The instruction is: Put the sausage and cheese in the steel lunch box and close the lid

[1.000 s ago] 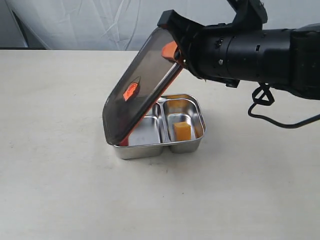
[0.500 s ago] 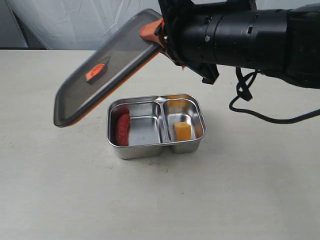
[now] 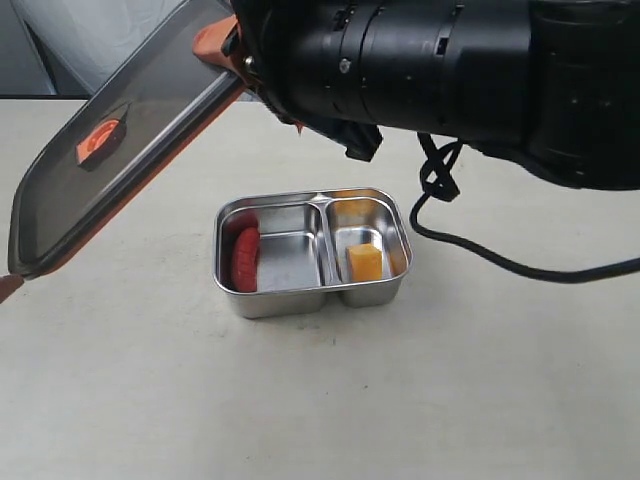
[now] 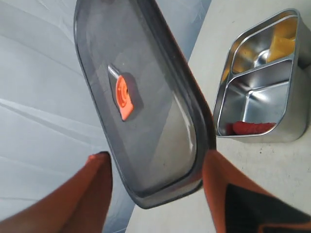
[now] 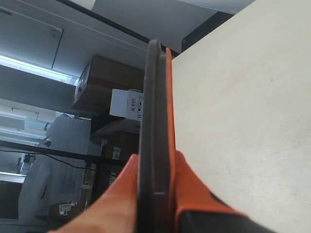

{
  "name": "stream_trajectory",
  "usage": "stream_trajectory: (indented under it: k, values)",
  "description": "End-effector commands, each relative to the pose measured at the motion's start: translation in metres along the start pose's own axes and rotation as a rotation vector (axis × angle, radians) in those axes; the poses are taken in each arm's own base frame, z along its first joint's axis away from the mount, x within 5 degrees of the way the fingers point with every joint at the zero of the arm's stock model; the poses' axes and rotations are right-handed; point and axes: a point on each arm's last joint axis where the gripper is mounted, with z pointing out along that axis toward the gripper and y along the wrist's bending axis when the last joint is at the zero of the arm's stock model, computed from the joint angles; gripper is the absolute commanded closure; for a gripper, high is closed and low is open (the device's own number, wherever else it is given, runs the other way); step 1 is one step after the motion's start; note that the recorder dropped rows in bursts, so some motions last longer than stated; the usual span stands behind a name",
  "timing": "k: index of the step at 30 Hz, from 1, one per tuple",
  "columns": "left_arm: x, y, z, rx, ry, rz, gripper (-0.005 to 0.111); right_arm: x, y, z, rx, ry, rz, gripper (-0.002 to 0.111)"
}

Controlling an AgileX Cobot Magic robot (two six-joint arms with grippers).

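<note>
The steel lunch box [image 3: 400, 235] sits open mid-table. The red sausage [image 3: 245, 258] lies in its larger compartment and the yellow cheese [image 3: 365, 263] in the smaller one. My right gripper [image 3: 225, 45] is shut on one short end of the dark lid [image 3: 120, 150], which hangs tilted in the air left of the box, orange valve tab up. In the right wrist view the lid [image 5: 154, 121] is edge-on, pinched by the right gripper [image 5: 155, 194]. My left gripper [image 4: 158, 194] is open, its fingers straddling the lid's [image 4: 146, 107] free end. The box [image 4: 252, 104] lies beyond it.
The big black right arm [image 3: 450, 70] fills the top of the exterior view, and its cable [image 3: 480, 255] trails over the table to the right of the box. A white backdrop hangs behind the pale table [image 3: 320, 400].
The lid has been lifted off the box and swung up and to the left, uncovering the sausage. The right arm has moved left and closer to the camera.
</note>
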Motion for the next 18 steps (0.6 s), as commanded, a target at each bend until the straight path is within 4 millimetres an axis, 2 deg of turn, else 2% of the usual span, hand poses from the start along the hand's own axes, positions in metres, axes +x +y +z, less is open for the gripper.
stream_trajectory:
  k: [1,3,8,12,18]
  values:
    - [0.001,-0.003,0.004,0.034,0.003,-0.017,0.053,-0.003,0.004,-0.003,-0.007,-0.02,-0.007,0.109]
    - [0.0,-0.005,0.004,0.058,-0.014,-0.016,0.053,-0.002,0.005,-0.003,-0.01,-0.015,-0.002,0.109]
    - [-0.006,-0.009,0.004,0.094,-0.076,0.004,0.053,-0.008,0.022,-0.004,-0.073,-0.014,-0.001,0.109]
    - [-0.005,-0.001,0.004,0.013,-0.062,0.017,0.053,0.0,0.033,-0.006,-0.145,0.062,-0.016,0.109]
    - [-0.003,0.007,0.004,-0.074,-0.044,0.026,0.053,0.005,0.035,-0.006,-0.147,0.069,-0.029,0.109]
